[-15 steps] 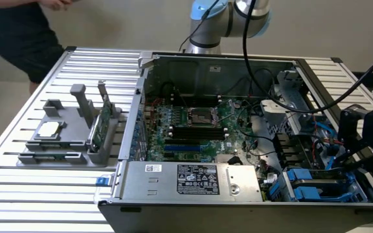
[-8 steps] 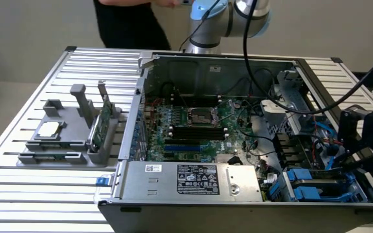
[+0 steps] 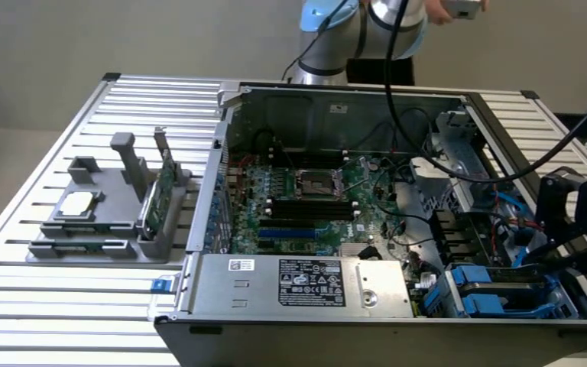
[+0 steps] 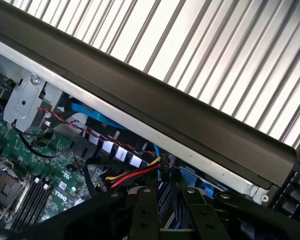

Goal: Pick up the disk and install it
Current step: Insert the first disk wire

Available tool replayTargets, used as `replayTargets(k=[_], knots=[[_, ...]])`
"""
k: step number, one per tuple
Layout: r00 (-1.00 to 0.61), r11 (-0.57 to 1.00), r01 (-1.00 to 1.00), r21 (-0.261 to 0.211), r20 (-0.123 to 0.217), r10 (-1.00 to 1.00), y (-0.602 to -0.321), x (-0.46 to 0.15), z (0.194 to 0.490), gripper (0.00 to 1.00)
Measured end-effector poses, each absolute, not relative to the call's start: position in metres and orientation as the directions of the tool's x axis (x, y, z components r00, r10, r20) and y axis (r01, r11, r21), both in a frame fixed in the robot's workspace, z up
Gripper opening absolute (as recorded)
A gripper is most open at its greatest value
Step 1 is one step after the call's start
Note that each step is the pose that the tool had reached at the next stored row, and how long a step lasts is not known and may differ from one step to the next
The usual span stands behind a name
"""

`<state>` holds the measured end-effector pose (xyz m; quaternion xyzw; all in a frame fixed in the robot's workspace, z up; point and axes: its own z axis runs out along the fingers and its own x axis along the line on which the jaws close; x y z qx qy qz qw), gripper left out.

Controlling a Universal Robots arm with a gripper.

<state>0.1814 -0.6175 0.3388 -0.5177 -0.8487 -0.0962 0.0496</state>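
The disk lies flat in the drive bay at the near corner of the open computer case, on the exterior view's right. It shows as a grey slab framed by blue plastic. My black gripper hangs just above and to the right of it, apart from it. In the wrist view my gripper points into the case. Its two black fingers stand a small gap apart with something between them, so it is closed on that. Cables lie just past the tips.
The green motherboard fills the case floor and the grey power supply sits at the front. Red, yellow and black cables run under the dark case rim. A grey fixture on the slatted table holds a square chip and a green card.
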Motion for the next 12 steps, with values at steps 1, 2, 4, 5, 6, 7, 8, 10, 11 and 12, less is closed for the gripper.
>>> replayTargets(k=[1, 2, 4, 5, 6, 7, 8, 10, 11, 12], knots=[[-0.459, 0.446, 0.888, 0.113, 0.185, 0.869, -0.6189, 0.1813, 0.3388, 0.25], [-0.460, 0.446, 0.888, 0.114, 0.187, 0.868, -0.6203, 0.1813, 0.3388, 0.25], [-0.462, 0.447, 0.887, 0.118, 0.196, 0.865, -0.6214, 0.1813, 0.3389, 0.25], [-0.464, 0.448, 0.886, 0.122, 0.203, 0.862, -0.6215, 0.1812, 0.3389, 0.25], [-0.467, 0.450, 0.884, 0.125, 0.209, 0.859, -0.6216, 0.1809, 0.3388, 0.25], [-0.470, 0.453, 0.883, 0.127, 0.213, 0.857, -0.6216, 0.1807, 0.3389, 0.25], [-0.473, 0.455, 0.881, 0.128, 0.215, 0.854, -0.6218, 0.1806, 0.3388, 0.25], [-0.480, 0.462, 0.877, 0.129, 0.217, 0.850, -0.6223, 0.1805, 0.3389, 0.25], [-0.484, 0.466, 0.875, 0.129, 0.217, 0.848, -0.6225, 0.1804, 0.3388, 0.25], [-0.489, 0.471, 0.872, 0.130, 0.218, 0.845, -0.6226, 0.1805, 0.3389, 0.25]])
